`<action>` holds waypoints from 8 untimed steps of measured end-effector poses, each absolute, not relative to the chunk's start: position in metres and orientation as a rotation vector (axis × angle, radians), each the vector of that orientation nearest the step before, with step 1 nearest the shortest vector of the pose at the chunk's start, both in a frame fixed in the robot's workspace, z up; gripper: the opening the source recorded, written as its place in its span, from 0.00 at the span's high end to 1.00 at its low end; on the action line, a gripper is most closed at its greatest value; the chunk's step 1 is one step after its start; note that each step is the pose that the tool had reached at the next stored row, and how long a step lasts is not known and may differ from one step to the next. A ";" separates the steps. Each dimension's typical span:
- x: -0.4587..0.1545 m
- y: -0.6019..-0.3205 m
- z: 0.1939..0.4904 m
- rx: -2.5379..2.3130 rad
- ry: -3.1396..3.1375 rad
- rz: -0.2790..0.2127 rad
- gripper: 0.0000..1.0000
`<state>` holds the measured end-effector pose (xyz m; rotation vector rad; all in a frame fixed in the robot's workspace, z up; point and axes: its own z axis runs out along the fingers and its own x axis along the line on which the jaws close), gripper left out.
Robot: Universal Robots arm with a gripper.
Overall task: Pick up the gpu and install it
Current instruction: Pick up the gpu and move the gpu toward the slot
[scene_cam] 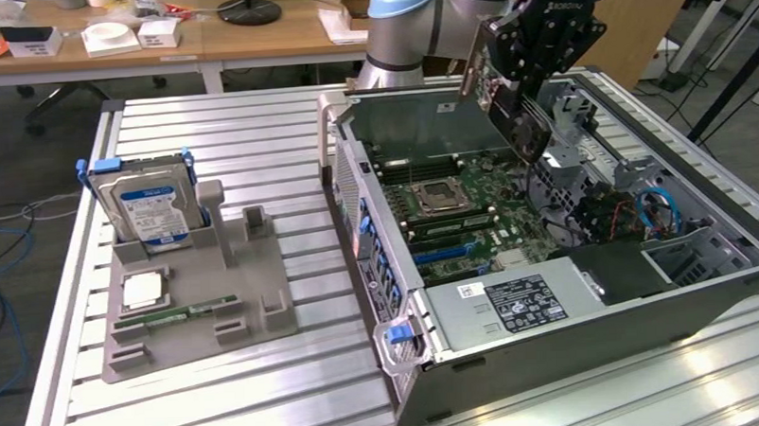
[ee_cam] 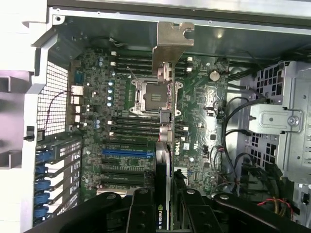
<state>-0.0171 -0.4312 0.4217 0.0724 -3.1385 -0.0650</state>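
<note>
The gpu [scene_cam: 518, 123], a thin dark card with silvery bracket, hangs clamped in the jaws of the black gripper [scene_cam: 522, 66] above the green motherboard [scene_cam: 469, 215], unseated, so I judge installation is under way and needs careful slot alignment.

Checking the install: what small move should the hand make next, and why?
Probably turn the gpu to line up with the blue slot before lowering: the hand holds it raised above the motherboard, and in the wrist view it runs across that slot.
</note>
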 end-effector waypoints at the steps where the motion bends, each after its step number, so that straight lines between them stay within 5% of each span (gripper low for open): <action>1: -0.017 -0.431 0.422 0.073 -3.138 -0.065 0.74; 8: -0.017 -0.431 0.422 0.097 -3.138 -0.065 0.74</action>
